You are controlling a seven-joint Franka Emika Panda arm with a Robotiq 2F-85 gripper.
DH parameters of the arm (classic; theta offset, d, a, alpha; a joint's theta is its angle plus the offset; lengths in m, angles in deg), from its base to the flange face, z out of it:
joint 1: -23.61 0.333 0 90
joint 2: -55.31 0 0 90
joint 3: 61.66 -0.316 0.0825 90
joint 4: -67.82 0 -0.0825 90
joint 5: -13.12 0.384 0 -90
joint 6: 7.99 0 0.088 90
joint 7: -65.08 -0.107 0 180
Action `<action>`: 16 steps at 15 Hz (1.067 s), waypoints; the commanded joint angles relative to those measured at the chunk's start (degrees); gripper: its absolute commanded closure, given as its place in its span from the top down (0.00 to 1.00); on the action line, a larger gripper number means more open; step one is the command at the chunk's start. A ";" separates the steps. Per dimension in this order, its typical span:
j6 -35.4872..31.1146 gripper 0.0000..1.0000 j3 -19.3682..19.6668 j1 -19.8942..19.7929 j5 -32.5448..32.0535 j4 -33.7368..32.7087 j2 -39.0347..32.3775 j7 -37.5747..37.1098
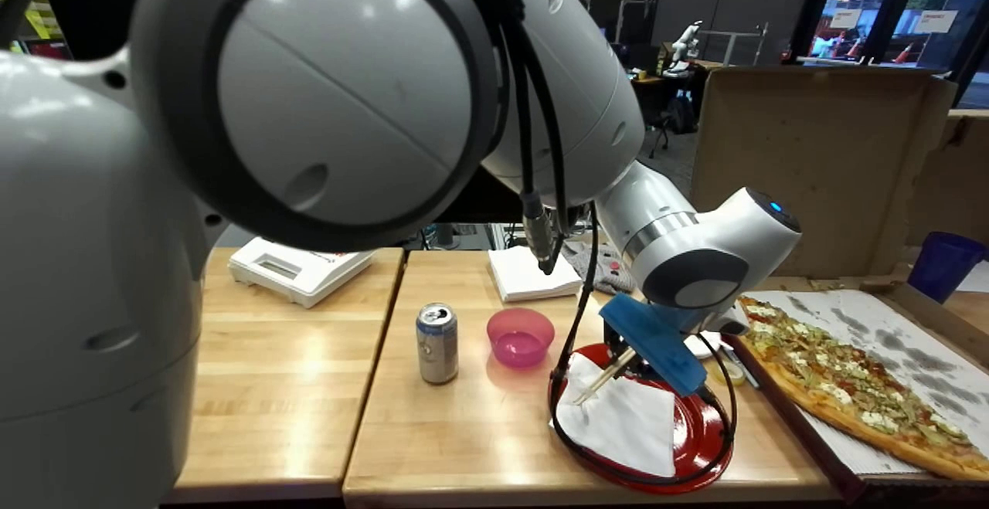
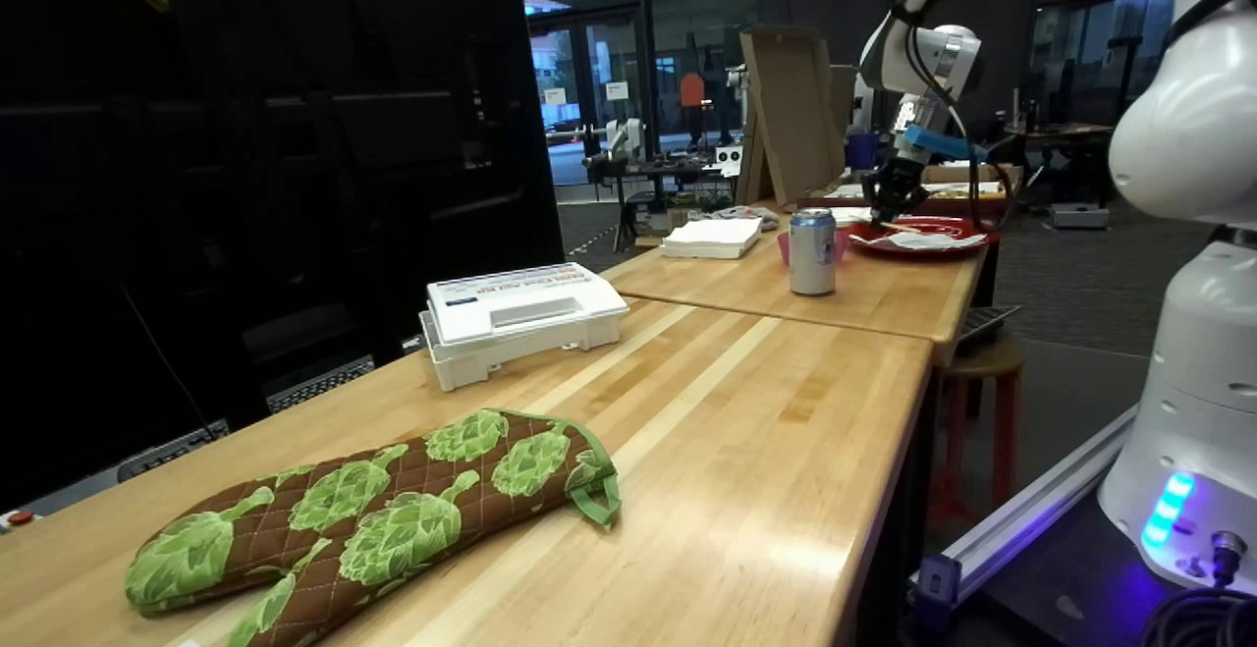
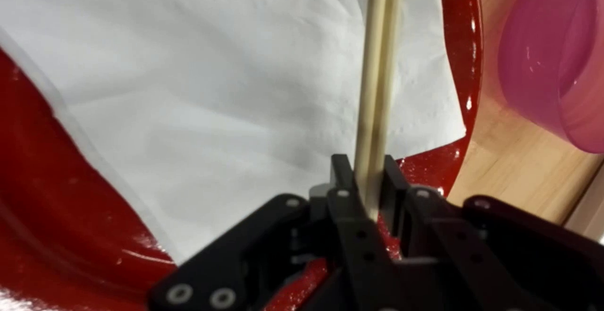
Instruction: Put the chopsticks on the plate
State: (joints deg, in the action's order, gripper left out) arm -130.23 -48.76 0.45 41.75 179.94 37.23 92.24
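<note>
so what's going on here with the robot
The robot's gripper is holding the chopsticks over the plate, with their free ends reaching out above the napkin that lies on it. Whether the ends touch the napkin, I can't tell. The chopsticks haven't been let go yet. A bowl and a can stand off to one side.

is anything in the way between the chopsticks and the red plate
Only a white napkin, lying on the red plate beneath the chopsticks, which the gripper holds. It probably won't hinder setting them down; nothing else visible stands between.
</note>
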 commanded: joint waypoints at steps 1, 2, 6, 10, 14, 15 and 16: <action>0.17 0.50 -0.86 -0.81 0.81 -0.21 0.62 -0.53; 0.07 0.57 -0.91 -0.81 0.86 -0.16 0.80 -0.37; -0.88 0.84 -0.94 -0.52 0.48 0.85 2.52 -0.34; -3.27 1.00 -0.90 0.33 -0.49 3.30 6.11 0.06; -7.38 1.00 -0.98 2.53 -3.74 7.76 12.05 0.95; -8.30 1.00 -0.99 3.32 -5.36 9.06 13.62 0.96; -9.25 1.00 -1.07 4.27 -7.40 10.43 15.18 0.93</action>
State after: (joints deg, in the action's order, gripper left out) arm -136.35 -49.60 2.61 38.54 184.15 45.66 92.82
